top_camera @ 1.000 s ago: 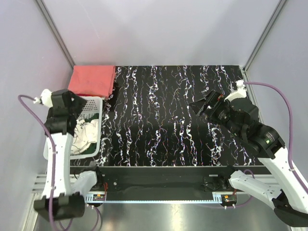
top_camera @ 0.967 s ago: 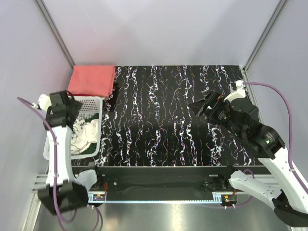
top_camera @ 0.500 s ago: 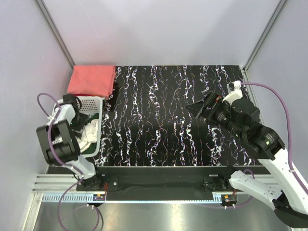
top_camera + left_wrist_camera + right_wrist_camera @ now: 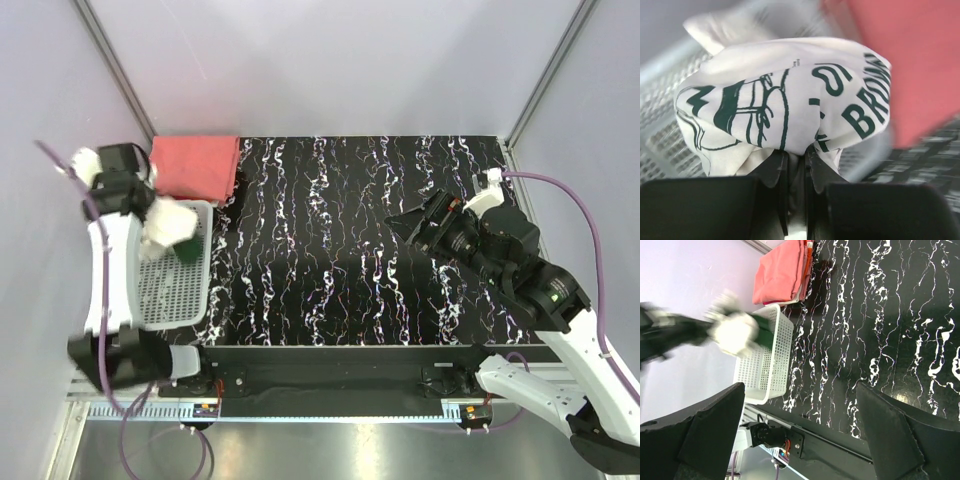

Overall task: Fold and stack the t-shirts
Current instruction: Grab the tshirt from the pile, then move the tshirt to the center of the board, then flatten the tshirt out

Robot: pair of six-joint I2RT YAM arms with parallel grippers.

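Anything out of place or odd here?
Nothing spilled or damaged. The cream-white t-shirt with dark green lettering is a crumpled ball in the left gripper above the white plastic mesh basket; the salmon-red t-shirt lies folded at the far-left corner.

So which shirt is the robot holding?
The cream-white t-shirt with dark green lettering, clamped in the left gripper; the salmon-red t-shirt lies folded.

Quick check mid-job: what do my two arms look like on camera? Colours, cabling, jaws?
Both the left arm and the right arm have white links with black joint housings. A purple cable loops along each one. The jaws are matte black, and the right ones are broad and wedge-shaped. No markings are legible.
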